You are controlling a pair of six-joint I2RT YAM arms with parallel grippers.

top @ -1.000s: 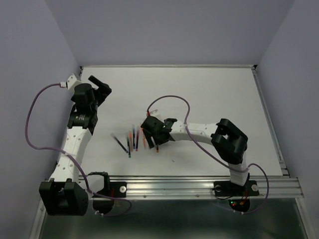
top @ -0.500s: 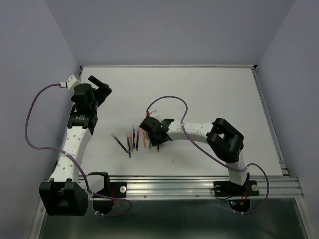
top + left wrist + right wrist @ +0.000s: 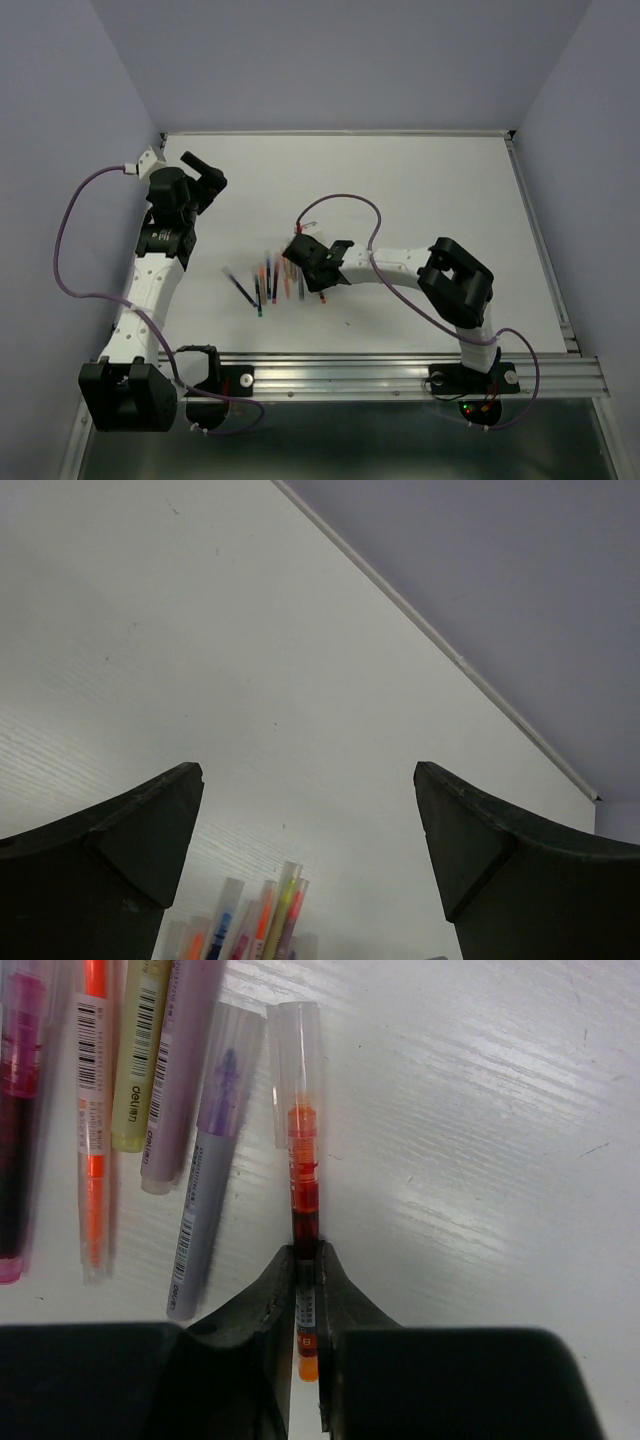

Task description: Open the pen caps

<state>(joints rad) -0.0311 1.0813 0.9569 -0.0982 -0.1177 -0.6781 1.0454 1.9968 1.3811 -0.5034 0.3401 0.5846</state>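
White table (image 3: 440, 200), lilac walls (image 3: 330, 60): the right gripper (image 3: 307, 1258) pinches an orange pen (image 3: 303, 1195).

The tabletop is matte white with a faint grain that glints in patches. The walls close it in on three sides, and a metal rail (image 3: 400, 366) runs along the near edge. The pens (image 3: 264, 284) lie loosely side by side, near and left of centre. The right gripper's fingers are nearly closed on the orange pen's barrel, and its clear cap (image 3: 296, 1060) is on, the orange tip showing through. The left gripper (image 3: 305, 780) hovers spread wide, holding nothing, farther back and left of the pens.
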